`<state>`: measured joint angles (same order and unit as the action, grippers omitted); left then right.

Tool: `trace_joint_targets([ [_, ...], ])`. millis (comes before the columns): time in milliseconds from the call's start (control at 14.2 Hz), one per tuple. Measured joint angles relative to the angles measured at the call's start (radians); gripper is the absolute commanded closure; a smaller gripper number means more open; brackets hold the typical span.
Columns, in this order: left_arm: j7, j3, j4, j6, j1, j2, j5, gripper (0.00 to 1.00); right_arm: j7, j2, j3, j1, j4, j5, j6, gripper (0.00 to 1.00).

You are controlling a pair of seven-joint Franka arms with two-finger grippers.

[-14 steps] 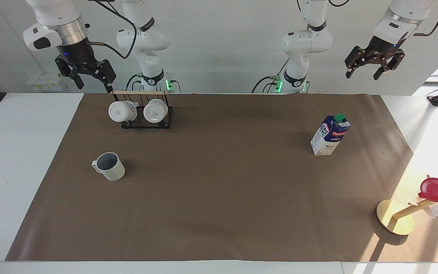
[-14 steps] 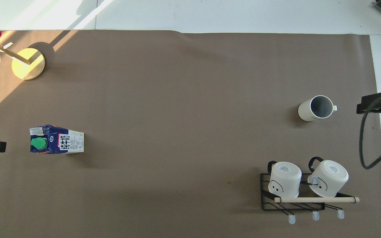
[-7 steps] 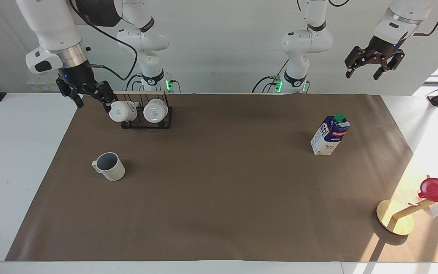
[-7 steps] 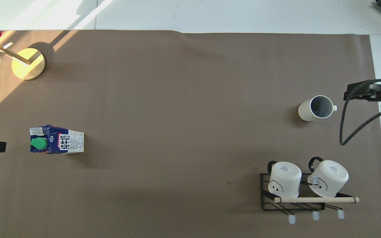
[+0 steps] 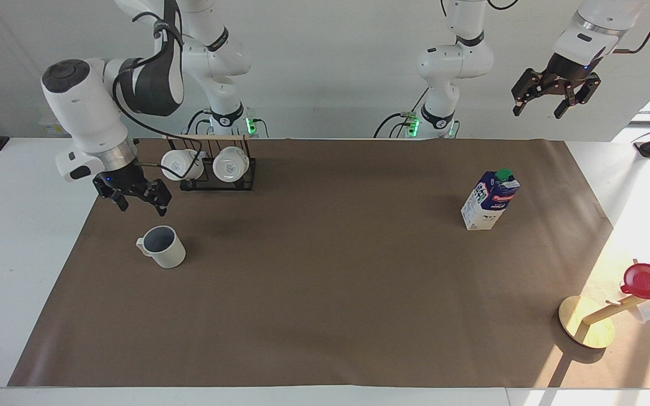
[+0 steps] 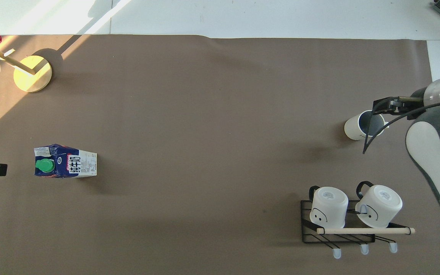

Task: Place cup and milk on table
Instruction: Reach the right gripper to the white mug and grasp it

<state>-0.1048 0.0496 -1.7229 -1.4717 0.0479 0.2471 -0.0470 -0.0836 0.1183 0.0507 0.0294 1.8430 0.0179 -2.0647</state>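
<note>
The cup (image 5: 161, 247), an off-white mug with a grey-blue inside, stands upright on the brown mat (image 5: 330, 282) of the white table (image 5: 20, 254), toward the right arm's end. It also shows in the overhead view (image 6: 359, 126). My right gripper (image 5: 140, 204) is open and hangs well above the mat beside the cup's handle, clear of it; it also shows in the overhead view (image 6: 384, 106). The milk (image 5: 490, 200) stands upright toward the left arm's end and also shows in the overhead view (image 6: 65, 166). My left gripper (image 5: 539, 110) waits open, high up.
A black rack (image 5: 215, 169) with two glossy white mugs stands nearer to the robots than the cup. A red cup (image 5: 649, 281) hangs on a tilted wooden stand (image 5: 584, 322) at the left arm's end, farther from the robots than the milk.
My right arm has swung down and forward from high by the rack to well above the mat beside the cup. The left arm, cup and milk have not moved.
</note>
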Motion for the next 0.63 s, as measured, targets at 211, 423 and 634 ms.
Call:
trace_joint_targets([
  [211, 0.000, 0.000, 0.000, 0.000, 0.000, 0.000, 0.000, 0.00, 0.000, 0.063, -0.001, -0.011, 0.063, 0.000, -0.128, 0.00],
  [423, 0.000, 0.000, 0.000, 0.001, 0.000, 0.000, 0.000, 0.00, 0.000, 0.122, -0.002, -0.015, 0.072, 0.000, -0.168, 0.00],
  [634, 0.000, 0.000, 0.000, 0.001, 0.000, 0.000, 0.000, 0.00, 0.000, 0.155, -0.002, -0.017, 0.081, 0.000, -0.201, 0.00],
])
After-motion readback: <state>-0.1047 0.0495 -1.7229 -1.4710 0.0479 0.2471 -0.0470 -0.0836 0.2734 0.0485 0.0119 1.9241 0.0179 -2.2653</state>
